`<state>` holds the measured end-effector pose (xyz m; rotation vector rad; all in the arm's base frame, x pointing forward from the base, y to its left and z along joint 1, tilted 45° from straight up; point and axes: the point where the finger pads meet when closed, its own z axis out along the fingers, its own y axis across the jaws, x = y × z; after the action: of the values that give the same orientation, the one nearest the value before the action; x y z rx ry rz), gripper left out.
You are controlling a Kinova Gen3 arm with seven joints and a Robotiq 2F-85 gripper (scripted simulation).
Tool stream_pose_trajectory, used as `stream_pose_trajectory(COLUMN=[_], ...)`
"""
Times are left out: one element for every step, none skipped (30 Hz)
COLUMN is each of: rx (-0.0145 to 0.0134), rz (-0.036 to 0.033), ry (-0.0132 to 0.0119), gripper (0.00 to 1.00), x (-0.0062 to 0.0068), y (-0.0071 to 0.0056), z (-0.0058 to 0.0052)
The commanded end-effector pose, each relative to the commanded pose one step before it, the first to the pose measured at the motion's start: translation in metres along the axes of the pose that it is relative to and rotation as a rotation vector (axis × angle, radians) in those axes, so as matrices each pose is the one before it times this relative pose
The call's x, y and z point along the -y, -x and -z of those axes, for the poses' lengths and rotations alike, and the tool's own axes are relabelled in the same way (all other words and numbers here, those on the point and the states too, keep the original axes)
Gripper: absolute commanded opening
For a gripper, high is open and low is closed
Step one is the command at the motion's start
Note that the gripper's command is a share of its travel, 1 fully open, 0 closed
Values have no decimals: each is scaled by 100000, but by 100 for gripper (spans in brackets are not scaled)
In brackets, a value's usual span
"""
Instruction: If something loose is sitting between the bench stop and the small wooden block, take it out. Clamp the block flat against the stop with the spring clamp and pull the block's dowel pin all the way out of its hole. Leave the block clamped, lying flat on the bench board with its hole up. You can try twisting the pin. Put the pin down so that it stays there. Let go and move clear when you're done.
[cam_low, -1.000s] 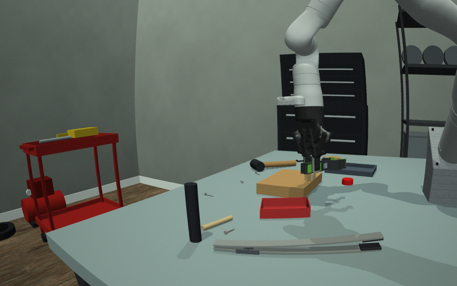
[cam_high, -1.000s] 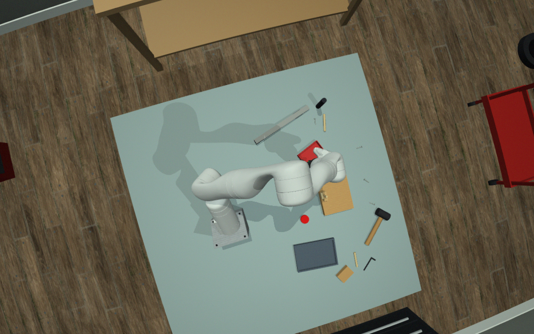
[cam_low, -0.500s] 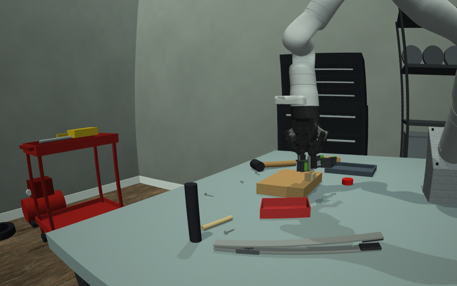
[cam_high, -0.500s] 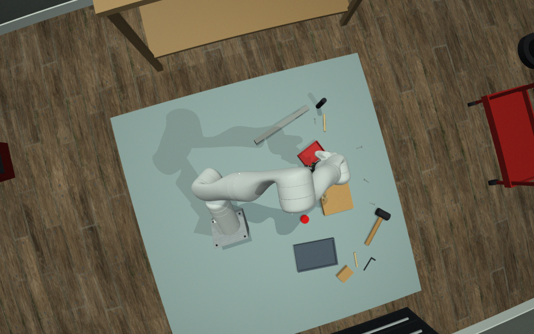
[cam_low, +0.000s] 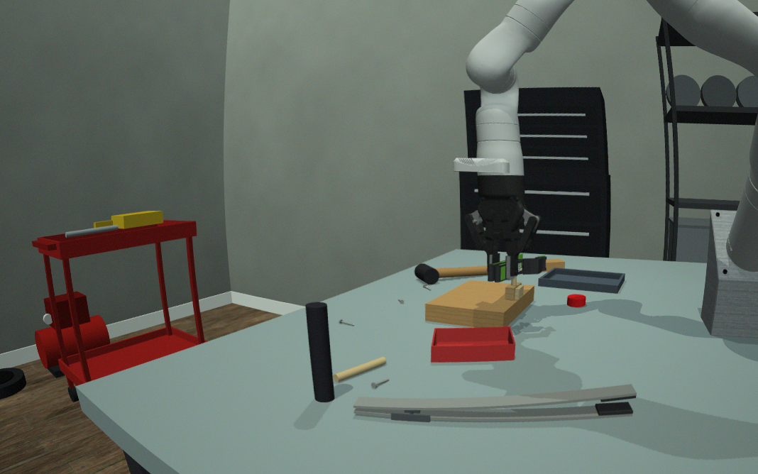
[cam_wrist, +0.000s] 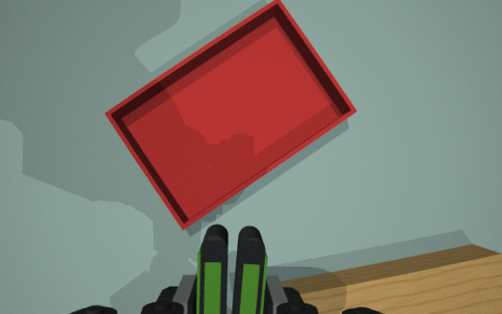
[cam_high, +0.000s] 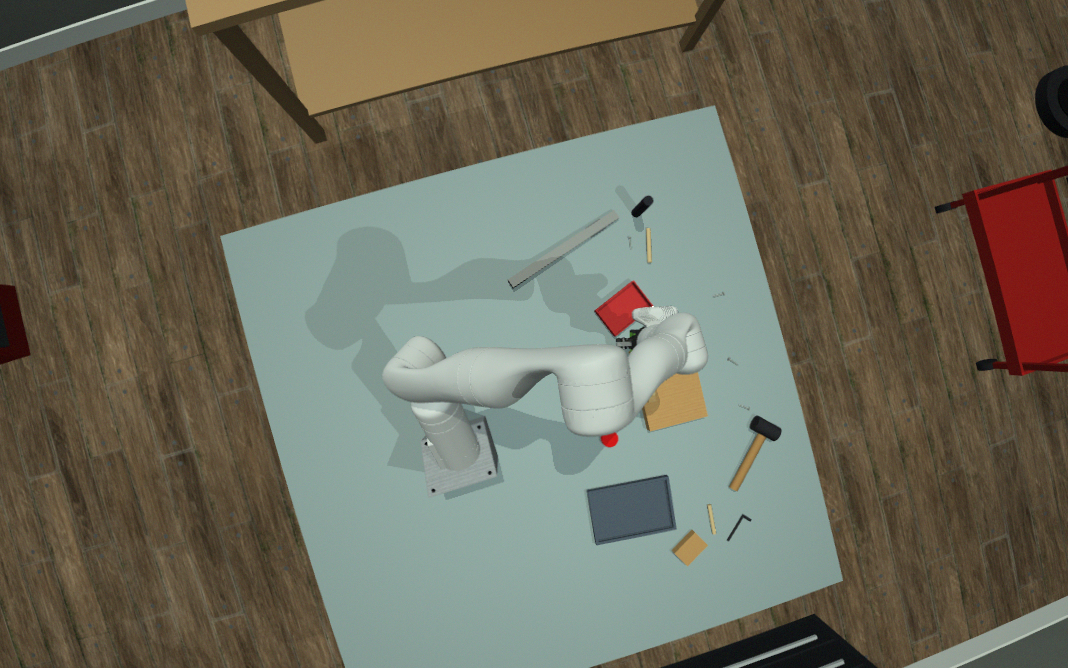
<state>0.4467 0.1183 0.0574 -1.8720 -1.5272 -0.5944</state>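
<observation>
Pale wood marks the small pieces on the bench board, a tan rectangular slab with visible grain (cam_high: 678, 405) (cam_low: 475, 299) (cam_wrist: 423, 291): the small wooden block and the bench stop (cam_low: 514, 291) sit together near one edge, though which piece is which, and whether anything loose lies between them, is too small to tell. The thin, pale dowel pin (cam_low: 514, 280) stands upright above them, its lower end in the block. The black two-finger gripper (cam_low: 502, 267) (cam_wrist: 230, 299) is closed on the black-and-green spring clamp (cam_high: 625, 343) (cam_low: 517, 267) (cam_wrist: 231, 274), whose two slim arms lie nearly parallel with a narrow gap between their tips. The clamp is off the block — from above it shows between the board and an open red rectangular tray (cam_high: 624, 305) (cam_low: 473, 352) (cam_wrist: 235, 94), with its tips pointing toward the tray. Near the board sits a round red cap (cam_high: 609, 440) (cam_low: 576, 300); farther along is a shallow blue-grey tray (cam_high: 630, 510) (cam_low: 581, 281). A mallet with a black head and wooden handle (cam_high: 749, 458) (cam_low: 463, 272) lies on the other side of the board. Beyond the red tray, a long pair of grey strips (cam_high: 563, 250) (cam_low: 492, 401) lies near an upright black cylinder (cam_high: 642, 206) (cam_low: 319, 352) — a loose pale wooden rod (cam_high: 648, 245) (cam_low: 360, 369) rests just beside the cylinder.
</observation>
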Motion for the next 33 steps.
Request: stream_pose_trajectory(rx=[32, 74, 73, 73, 72, 72, 0, 0, 71, 70, 69, 67, 66, 65, 63, 62, 60, 58, 56, 54, 52, 50, 48, 0, 0, 46, 44, 42, 40, 38, 36, 33, 31], rz=[3521, 913, 885, 858, 831, 804, 0, 0, 777, 750, 724, 697, 672, 646, 620, 595, 570, 546, 522, 498, 474, 451, 428, 0, 0, 406, 384, 362, 341, 320, 300, 280, 261], ry=[-103, 138, 134, 130, 126, 122, 0, 0, 117, 113, 109, 105, 101, 97, 93, 89, 85, 81, 78, 74, 70, 67, 63, 0, 0, 60, 57, 53, 50, 47, 44, 41, 38], gripper=[32, 32, 32, 32, 32, 32, 32, 32, 32, 32, 32, 32, 32, 32, 32, 32, 32, 32, 32, 32, 32, 32, 32, 32, 32, 32, 32, 32, 32, 32, 32, 32, 32], x=[-311, -103, -100, -96, -93, -89, 0, 0, -86, -83, -79, -76, -73, -70, -67, -64, -61, -58, -55, -52, -50, -47, -45, 0, 0, -42, -40, -37, -35, -33, -30, -28, -26], y=[406, 76, 75, 74, 73, 72, 0, 0, 71, 70, 69, 67, 66, 64, 62, 61, 59, 57, 55, 53, 51, 49, 47, 0, 0, 45, 43, 41, 39, 36, 34, 32, 30], z=[128, 9, 9, 8, 8, 8, 0, 0, 7, 7, 7, 6, 6, 6, 5, 5, 5, 4, 4, 4, 4, 3, 3, 0, 0, 3, 3, 3, 2, 2, 2, 2, 2])
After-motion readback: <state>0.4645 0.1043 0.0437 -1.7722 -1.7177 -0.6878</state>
